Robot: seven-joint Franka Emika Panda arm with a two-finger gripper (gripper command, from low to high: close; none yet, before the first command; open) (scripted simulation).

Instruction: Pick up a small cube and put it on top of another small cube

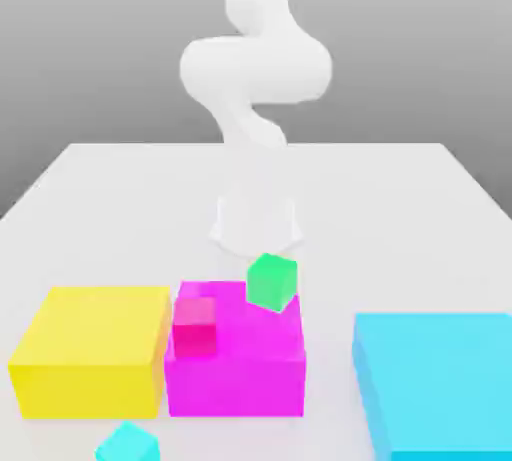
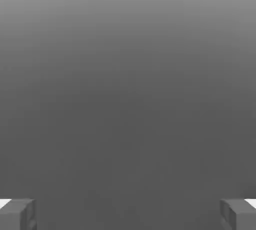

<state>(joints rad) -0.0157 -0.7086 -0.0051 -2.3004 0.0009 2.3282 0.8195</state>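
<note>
A small cyan cube (image 1: 128, 444) lies on the white table at the near edge, in front of the yellow block, on the exterior view's left. A small green cube (image 1: 271, 282) sits at the far right corner of the magenta block (image 1: 240, 364), and a small pink-red cube (image 1: 194, 324) rests on that block's left side. My white arm (image 1: 255, 69) rises folded at the back of the table, high above all the cubes. In the hand view my gripper (image 2: 128, 214) is open, its grey fingertips (image 2: 17, 214) wide apart with nothing between them, facing plain grey background.
A large yellow block (image 1: 92, 349) stands against the magenta block on the exterior view's left. A large flat cyan block (image 1: 435, 384) lies at the right. The arm's round base (image 1: 256, 221) stands behind the blocks on the white table (image 1: 120, 199).
</note>
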